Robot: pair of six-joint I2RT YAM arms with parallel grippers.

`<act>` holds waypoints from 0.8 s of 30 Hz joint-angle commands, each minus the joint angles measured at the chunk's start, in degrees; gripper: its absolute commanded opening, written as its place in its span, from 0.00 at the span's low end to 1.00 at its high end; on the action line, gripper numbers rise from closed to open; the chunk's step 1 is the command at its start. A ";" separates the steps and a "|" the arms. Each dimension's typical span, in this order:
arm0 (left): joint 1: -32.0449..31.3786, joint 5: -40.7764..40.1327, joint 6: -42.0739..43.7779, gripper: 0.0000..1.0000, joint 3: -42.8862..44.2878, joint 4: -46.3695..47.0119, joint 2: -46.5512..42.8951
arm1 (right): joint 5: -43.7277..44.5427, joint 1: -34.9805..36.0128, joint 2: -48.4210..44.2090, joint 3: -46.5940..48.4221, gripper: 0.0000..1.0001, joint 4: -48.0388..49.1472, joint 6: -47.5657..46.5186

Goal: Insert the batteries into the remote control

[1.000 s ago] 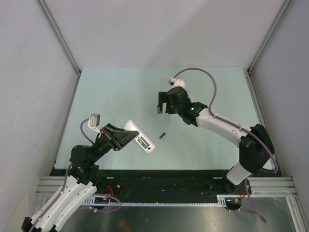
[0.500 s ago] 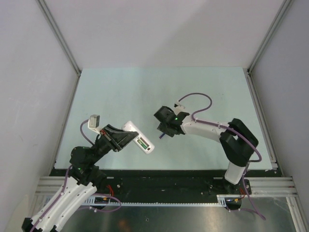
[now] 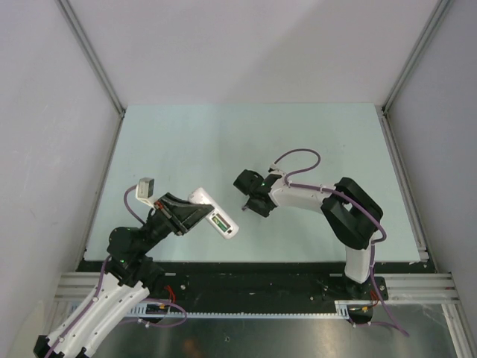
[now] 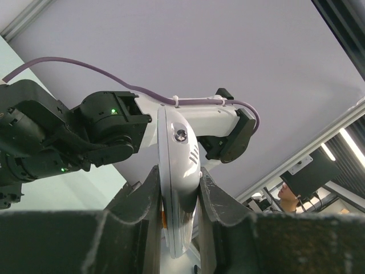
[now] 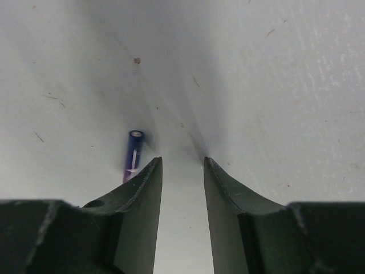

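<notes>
Since a second ago, from above, the right gripper (image 3: 253, 203) has swung down to the table (image 3: 186, 142); the left gripper (image 3: 185, 214) holds the remote control (image 3: 216, 215). Left wrist: jaws clamped on its sides. Right wrist: jaws partly apart, empty, purple battery (image 5: 133, 155) lying just outside one finger

The left arm (image 3: 97, 306) rises from its base at the near left, elbow bent, wrist reaching right; the left gripper (image 3: 195, 212) is clamped tight on the remote control (image 3: 218, 216). The right arm (image 3: 298, 198) folds back sharply at the elbow, forearm stretched left, and the right gripper (image 3: 252, 207) points downward, its jaws partly apart with nothing between them
</notes>
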 commanded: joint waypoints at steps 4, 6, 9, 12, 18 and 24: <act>-0.46 -0.36 0.05 0.00 0.27 1.36 -1.08 | 1.97 -0.18 2.21 3.00 0.42 -0.75 0.10; -0.46 -0.36 -0.04 0.00 0.27 1.27 -1.08 | 3.11 0.09 1.25 3.09 0.43 -1.10 0.72; -0.46 -0.27 -0.13 0.00 0.19 1.19 -1.08 | 4.61 0.35 -0.16 3.18 0.45 -1.89 0.46; -0.46 -0.45 -0.21 0.00 0.18 1.19 -1.25 | 5.75 1.31 -2.27 3.70 0.55 0.39 -0.33; -0.46 0.17 -0.30 0.00 0.88 1.10 -1.78 | 5.58 2.64 2.19 12.38 0.71 6.55 -3.49; -0.46 0.61 -0.21 0.00 1.50 0.92 -1.78 | 4.17 2.99 15.11 29.96 0.71 2.33 -5.95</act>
